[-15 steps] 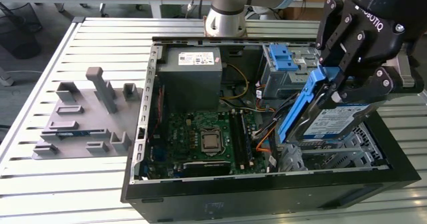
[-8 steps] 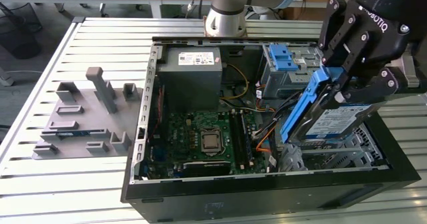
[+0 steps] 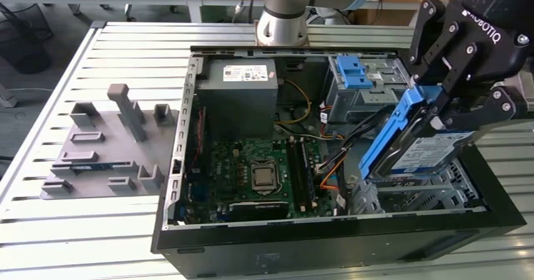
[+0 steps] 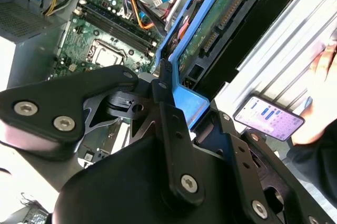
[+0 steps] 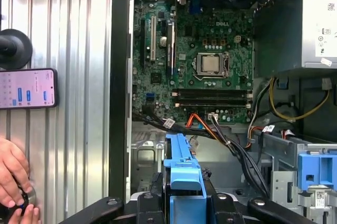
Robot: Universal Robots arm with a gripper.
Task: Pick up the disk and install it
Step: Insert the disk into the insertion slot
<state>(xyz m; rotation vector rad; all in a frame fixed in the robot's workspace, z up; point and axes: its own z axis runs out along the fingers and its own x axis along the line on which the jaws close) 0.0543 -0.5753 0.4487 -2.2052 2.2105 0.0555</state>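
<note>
While the gripper (image 3: 454, 108), clamped on the disk (image 3: 426, 154), holds it tilted over the drive bay (image 3: 417, 197), levelling it and avoiding the cables (image 3: 332, 164) seems wise.

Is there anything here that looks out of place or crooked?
Two things. The disk, held in the gripper, hangs tilted above the drive cage of the open case, not seated. A phone lies on the table beside the case, with a person's hand near it.
</note>
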